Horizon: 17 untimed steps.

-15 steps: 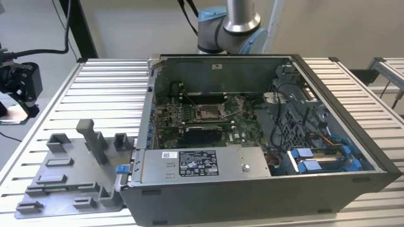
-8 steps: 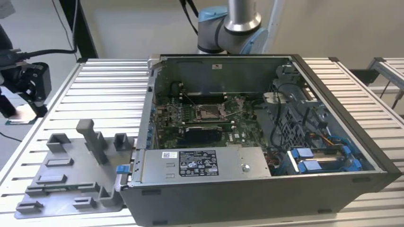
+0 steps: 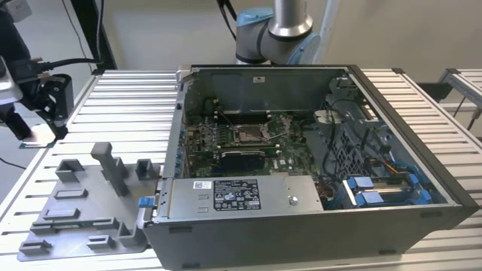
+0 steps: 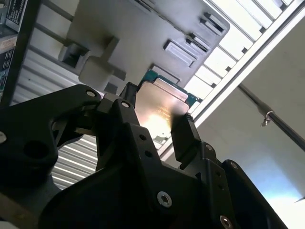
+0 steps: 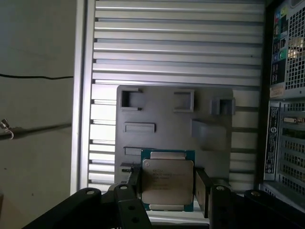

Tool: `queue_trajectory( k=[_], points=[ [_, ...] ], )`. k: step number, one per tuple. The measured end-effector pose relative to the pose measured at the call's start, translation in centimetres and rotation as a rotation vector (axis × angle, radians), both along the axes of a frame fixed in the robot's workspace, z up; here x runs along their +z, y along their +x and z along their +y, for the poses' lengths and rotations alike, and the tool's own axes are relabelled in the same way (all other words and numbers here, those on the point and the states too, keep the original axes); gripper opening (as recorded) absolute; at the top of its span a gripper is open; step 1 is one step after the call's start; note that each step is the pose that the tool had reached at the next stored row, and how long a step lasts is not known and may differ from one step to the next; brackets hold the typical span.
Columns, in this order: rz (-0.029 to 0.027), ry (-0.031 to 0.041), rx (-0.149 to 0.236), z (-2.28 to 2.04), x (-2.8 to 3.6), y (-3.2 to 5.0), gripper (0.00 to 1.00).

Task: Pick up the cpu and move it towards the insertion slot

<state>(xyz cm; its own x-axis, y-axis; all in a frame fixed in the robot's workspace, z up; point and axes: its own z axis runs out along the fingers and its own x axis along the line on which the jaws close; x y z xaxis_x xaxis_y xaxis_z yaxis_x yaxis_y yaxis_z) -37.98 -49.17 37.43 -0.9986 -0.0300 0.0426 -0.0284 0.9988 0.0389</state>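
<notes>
cpu is pinched between the jaws of the gripper. One finger is pressed on one edge and the other on the opposite edge. The silvery face is turned to the camera in the first wrist view. The same grip is seen in the second wrist view, with the chip seated between the black fingers. cpu is held roughly level and lifted clear of the grey tray. In the exterior view the gripper is placed above the tray and off to the exterior view's left of it, over the edge of the slatted worktop. Insertion slot is located well apart from the tray, toward the exterior view's right, on the green board inside the open computer case.
</notes>
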Motion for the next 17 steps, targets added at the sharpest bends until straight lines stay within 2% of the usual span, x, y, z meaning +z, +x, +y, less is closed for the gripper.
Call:
queue_trajectory(
  k=[17],
  points=[
    [0.0,0.0,0.0,0.0,0.01,3.57,0.0]
  ],
)
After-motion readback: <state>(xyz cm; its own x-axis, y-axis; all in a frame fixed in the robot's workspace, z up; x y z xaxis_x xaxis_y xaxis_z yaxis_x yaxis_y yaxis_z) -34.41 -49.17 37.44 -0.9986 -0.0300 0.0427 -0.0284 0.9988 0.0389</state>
